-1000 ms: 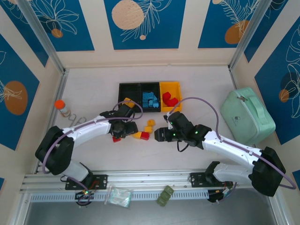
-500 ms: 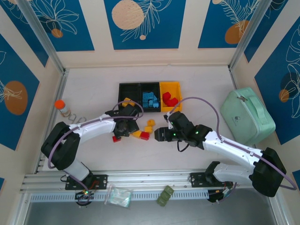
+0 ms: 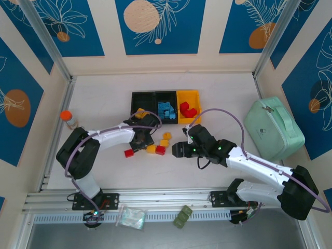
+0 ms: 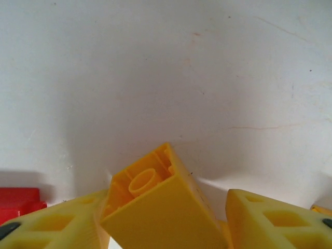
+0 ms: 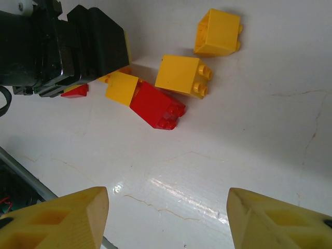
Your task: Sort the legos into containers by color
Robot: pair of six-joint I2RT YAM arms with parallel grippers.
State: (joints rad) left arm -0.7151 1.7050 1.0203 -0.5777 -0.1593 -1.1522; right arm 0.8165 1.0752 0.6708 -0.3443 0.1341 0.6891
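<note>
Two grippers are working over one small cluster of legos [image 3: 157, 147]. Nearest the bases, the right gripper [image 3: 175, 150] is hovering low with its fingers [image 5: 78, 212] spread wide and nothing between them. The pile is lying straight ahead of it. A red brick [image 5: 157, 106] is sitting closest, its long axis running diagonally across the gap. A studded yellow brick [image 5: 181, 75] is lying just behind it, and a far yellow brick [image 5: 218, 32] is standing apart beyond that. The right arm looks the nearer one for that red brick.

The left gripper [image 3: 141, 139] is crowding the pile's left side and is likely narrowing any approach from there. A small red brick [image 3: 128, 153] is lying on its near side. Between its fingers [image 4: 57, 223] a tilted yellow brick [image 4: 161, 207] is leaning, hollow underside open toward the wrist camera. One finger is touching it and the other is just beside it; I cannot tell whether they are clamping it or merely straddling it.

Farther out, the containers are sitting in a row just beyond the left gripper. The left black bin [image 3: 141, 99] is holding yellow bricks, the middle black bin [image 3: 166, 94] is holding blue bricks [image 3: 165, 110], and the yellow-orange bin [image 3: 193, 95] is holding red bricks [image 3: 187, 110]. A mint-green case [image 3: 272, 129] is resting well off to the right.
</note>
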